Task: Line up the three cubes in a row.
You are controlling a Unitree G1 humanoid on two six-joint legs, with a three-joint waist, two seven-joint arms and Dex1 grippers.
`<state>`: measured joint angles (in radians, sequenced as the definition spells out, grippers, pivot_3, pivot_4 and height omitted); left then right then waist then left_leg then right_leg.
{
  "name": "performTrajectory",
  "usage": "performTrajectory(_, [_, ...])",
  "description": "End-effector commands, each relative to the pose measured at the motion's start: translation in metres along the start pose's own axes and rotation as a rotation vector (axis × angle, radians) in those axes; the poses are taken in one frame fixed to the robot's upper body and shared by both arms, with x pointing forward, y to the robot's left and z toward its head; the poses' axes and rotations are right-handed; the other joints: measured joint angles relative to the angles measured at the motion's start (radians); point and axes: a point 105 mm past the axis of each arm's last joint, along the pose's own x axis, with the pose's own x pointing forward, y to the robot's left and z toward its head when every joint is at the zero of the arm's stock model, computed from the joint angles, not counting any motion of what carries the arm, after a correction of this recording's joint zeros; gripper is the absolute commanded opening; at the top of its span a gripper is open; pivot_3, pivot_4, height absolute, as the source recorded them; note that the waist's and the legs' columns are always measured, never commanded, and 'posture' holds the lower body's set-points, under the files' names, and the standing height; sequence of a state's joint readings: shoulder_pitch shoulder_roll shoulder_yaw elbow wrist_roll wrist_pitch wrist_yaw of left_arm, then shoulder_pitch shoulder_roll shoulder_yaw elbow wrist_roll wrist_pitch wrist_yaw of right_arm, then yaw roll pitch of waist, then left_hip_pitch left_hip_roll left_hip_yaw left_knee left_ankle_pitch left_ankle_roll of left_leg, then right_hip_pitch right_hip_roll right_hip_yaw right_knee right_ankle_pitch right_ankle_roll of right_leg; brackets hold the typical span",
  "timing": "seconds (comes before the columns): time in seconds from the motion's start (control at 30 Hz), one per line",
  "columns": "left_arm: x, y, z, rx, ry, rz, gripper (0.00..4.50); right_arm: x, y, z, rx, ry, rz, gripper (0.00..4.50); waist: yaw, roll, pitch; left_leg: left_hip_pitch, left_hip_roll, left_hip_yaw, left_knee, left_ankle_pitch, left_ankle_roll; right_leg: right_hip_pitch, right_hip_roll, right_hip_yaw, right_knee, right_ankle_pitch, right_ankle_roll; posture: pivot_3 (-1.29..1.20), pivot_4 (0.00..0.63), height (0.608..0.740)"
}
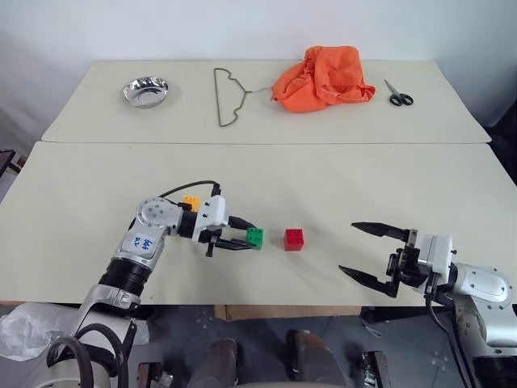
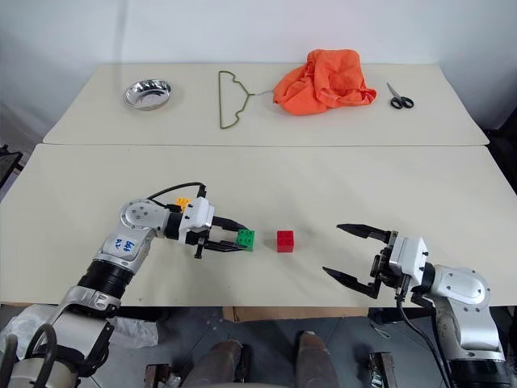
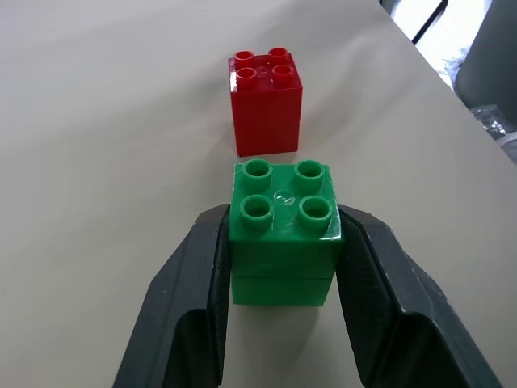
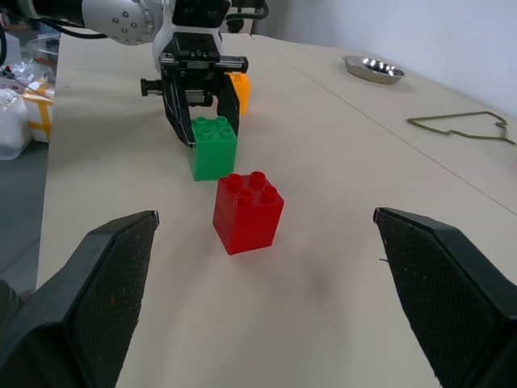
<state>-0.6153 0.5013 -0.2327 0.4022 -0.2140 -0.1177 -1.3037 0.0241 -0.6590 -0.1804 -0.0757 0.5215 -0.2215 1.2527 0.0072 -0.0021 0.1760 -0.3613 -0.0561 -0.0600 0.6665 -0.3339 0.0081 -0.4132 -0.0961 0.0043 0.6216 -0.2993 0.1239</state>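
Left gripper (image 1: 242, 242): pinching the green cube (image 1: 255, 236) between its 2 fingers (image 3: 198, 299), pointing toward 3 o'clock, low over the near table (image 1: 97, 202).
Green cube: studs up, standing on the table or just above it, I cannot tell which; just at 9 o'clock of the red cube (image 1: 294, 238), a small gap between them.
Red cube: alone on the table, studs up, near the front middle.
Orange cube (image 1: 191, 200): at 10 o'clock of the green one, partly hidden behind the left wrist.
Right gripper (image 1: 367, 252): fingers spread wide, holding nothing, at 3 o'clock of the red cube, well apart from it.
Far table: bowl (image 1: 146, 90) at 11 o'clock, wire hanger (image 1: 226, 97), orange cloth (image 1: 324, 78), scissors (image 1: 398, 94) at 1 o'clock.
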Motion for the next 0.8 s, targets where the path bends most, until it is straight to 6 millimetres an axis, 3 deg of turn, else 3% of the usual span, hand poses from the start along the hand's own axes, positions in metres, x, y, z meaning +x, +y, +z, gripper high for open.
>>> performTrajectory(0.03, [-0.004, -0.004, -0.002, -0.001, 0.012, 0.0, 1.47, -0.005, 0.005, 0.006, -0.014, 0.002, 0.061, 4.5, 0.0, 0.0, 0.0, 0.0, 0.0, 0.0, 0.0, 0.0, 0.0, 0.0, 0.0, 0.0, 0.0, 0.0, 0.0, 0.0, 0.15, 0.74])
performTrajectory(0.07, [-0.005, -0.003, -0.003, -0.003, 0.017, 0.01, 1.47, -0.006, 0.006, 0.005, -0.013, 0.01, 0.077, 4.5, 0.0, 0.0, 0.0, 0.0, 0.0, 0.0, 0.0, 0.0, 0.0, 0.0, 0.0, 0.0, 0.0, 0.0, 0.0, 0.0, 0.15, 0.74])
performTrajectory(0.17, [-0.007, -0.004, -0.006, -0.048, 0.01, 0.016, 2.43, -0.009, 0.004, 0.003, -0.014, 0.021, 0.085, 4.5, -0.002, 0.0, 0.0, 0.0, 0.0, 0.0, 0.0, 0.0, 0.0, 0.0, 0.0, 0.0, 0.0, 0.0, 0.0, 0.0, 0.15, 0.74])
performTrajectory(0.37, [-0.022, 0.005, 0.023, 0.016, -0.087, 0.108, 4.34, -0.003, 0.003, 0.004, -0.015, -0.003, 0.096, 4.5, -0.001, -0.001, 0.0, 0.0, 0.0, 0.0, 0.0, 0.0, 0.0, 0.0, -0.001, 0.0, 0.0, 0.0, 0.0, 0.0, 0.15, 0.74])
performTrajectory(0.4, [-0.024, 0.004, 0.026, 0.019, -0.096, 0.109, 4.48, -0.002, 0.003, 0.005, -0.015, -0.007, 0.097, 4.5, -0.001, -0.001, 0.0, 0.0, 0.0, 0.0, 0.0, 0.0, 0.0, 0.0, -0.001, 0.0, 0.0, 0.0, 0.0, 0.0, 0.15, 0.74])
performTrajectory(0.57, [-0.057, -0.009, 0.055, 0.033, -0.154, 0.227, 4.48, 0.009, -0.005, 0.011, -0.049, -0.062, 0.107, 4.5, -0.012, -0.001, 0.0, 0.0, 0.002, 0.0, -0.001, 0.0, 0.0, 0.0, -0.001, 0.002, 0.0, 0.0, 0.0, 0.0, 0.15, 0.74])
performTrajectory(0.7, [-0.109, -0.01, 0.045, -0.066, -0.179, 0.553, 4.48, 0.022, -0.011, 0.016, -0.035, -0.111, 0.133, 4.5, -0.011, 0.0, 0.0, 0.001, 0.002, -0.001, 0.0, 0.0, -0.001, 0.0, -0.001, 0.003, -0.001, 0.0, -0.001, 0.0, 0.15, 0.74])
performTrajectory(0.8, [-0.157, -0.015, 0.026, -0.138, -0.197, 0.879, 4.48, 0.029, -0.011, 0.019, -0.03, -0.132, 0.154, 4.5, -0.007, 0.0, 0.0, 0.002, 0.003, -0.001, -0.001, 0.0, -0.001, 0.0, -0.001, 0.004, -0.001, -0.001, -0.002, 0.0, 0.15, 0.74])
